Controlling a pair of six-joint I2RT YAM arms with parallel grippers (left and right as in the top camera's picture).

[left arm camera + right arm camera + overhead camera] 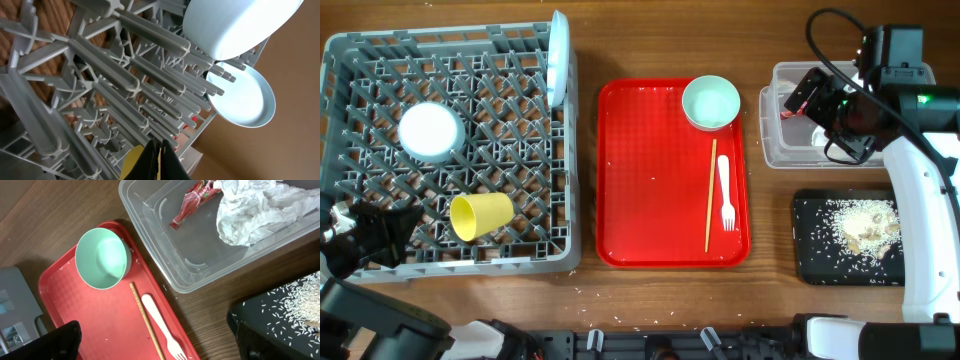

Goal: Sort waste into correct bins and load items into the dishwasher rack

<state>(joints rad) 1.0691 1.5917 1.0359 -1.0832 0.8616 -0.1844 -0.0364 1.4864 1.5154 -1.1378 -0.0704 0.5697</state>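
Holding wrapper (pixel 192 202) and napkin (pixel 255 210), tub (pixel 200 247), rice (pixel 860 225) on black tray (pixel 820 265), left jaws closed, right jaws open

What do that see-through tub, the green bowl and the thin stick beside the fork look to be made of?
Clear tub: probably plastic, glossy, transparent with rounded moulded corners.
Green bowl: seemingly smooth plastic or melamine, soft sheen, thin even rim; ceramic can't be excluded.
Chopstick: likely bare wood or bamboo, matte pale tan, no shine.
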